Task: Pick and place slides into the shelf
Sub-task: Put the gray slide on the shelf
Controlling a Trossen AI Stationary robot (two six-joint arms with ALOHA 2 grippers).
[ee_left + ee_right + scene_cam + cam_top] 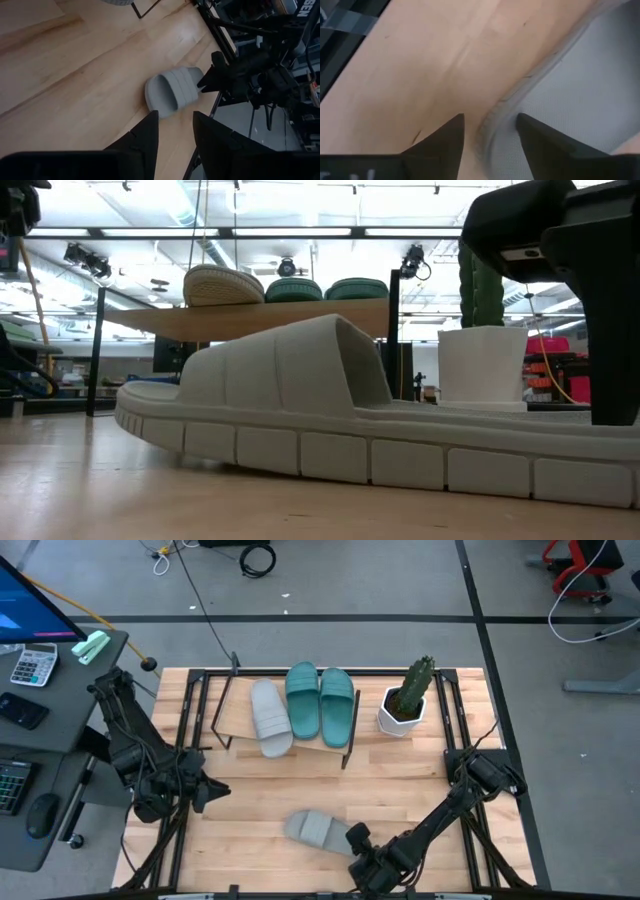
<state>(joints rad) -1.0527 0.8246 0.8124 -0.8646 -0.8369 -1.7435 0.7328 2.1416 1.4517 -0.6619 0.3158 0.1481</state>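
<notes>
- Shelf (pixel 235 716) at table's far side carries 3 slides: grey (pixel 270 717), 2 teal (pixel 320 703).
- 4th slide, loose grey slide (pixel 313 829), lies flat nr front edge; long axis runs roughly across table.
- R gripper (pixel 488 131) at its heel end, fingers spread astride the rim, not pinching yet.
- L gripper (pixel 175 129) well apart, fingers spread, empty.
- R arm far nearer; likely does the pick.

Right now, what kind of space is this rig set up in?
Most likely a robotics lab or workshop. Cables trail across a grey taped floor, a side desk carries a calculator and a keyboard, and the low view shows an open ceiling with strip lights.
</notes>
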